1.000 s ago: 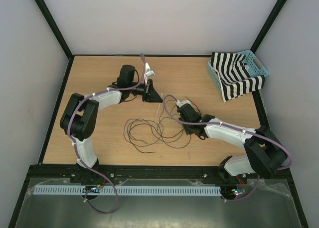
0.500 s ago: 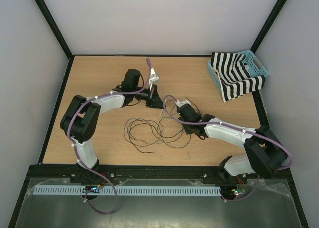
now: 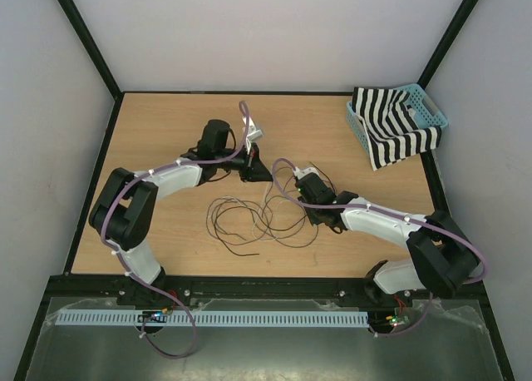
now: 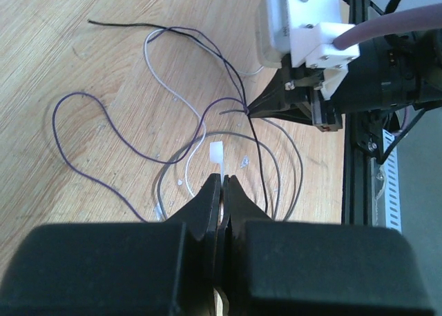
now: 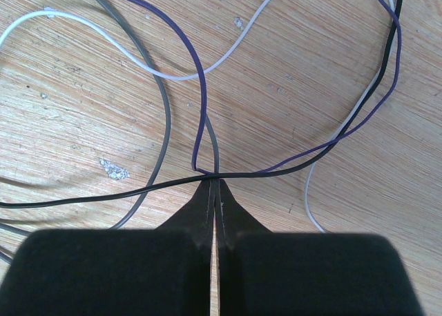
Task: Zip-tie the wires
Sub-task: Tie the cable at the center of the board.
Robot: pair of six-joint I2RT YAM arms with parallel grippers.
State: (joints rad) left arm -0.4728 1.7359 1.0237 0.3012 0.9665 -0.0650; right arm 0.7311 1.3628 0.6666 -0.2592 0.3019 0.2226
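L arm has shifted only a little, still close to R. Left gripper (image 4: 221, 181) is clamped tight on the zip tie (image 4: 216, 152), head poking past the tips, near the wires (image 5: 207, 172). Right gripper (image 5: 215, 186) is pinched closed on the strands at their crossing. Looks lined up to thread.

Robot lab test cell, white enclosure walls (image 3: 274, 32), black frame (image 3: 83, 33), wooden tabletop (image 3: 166, 123)

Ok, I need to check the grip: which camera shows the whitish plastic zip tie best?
Left wrist: the whitish translucent plastic zip tie sticks out of the shut left hand, head clear. Top external shows it too small to tell; right wrist shows only thin wires.
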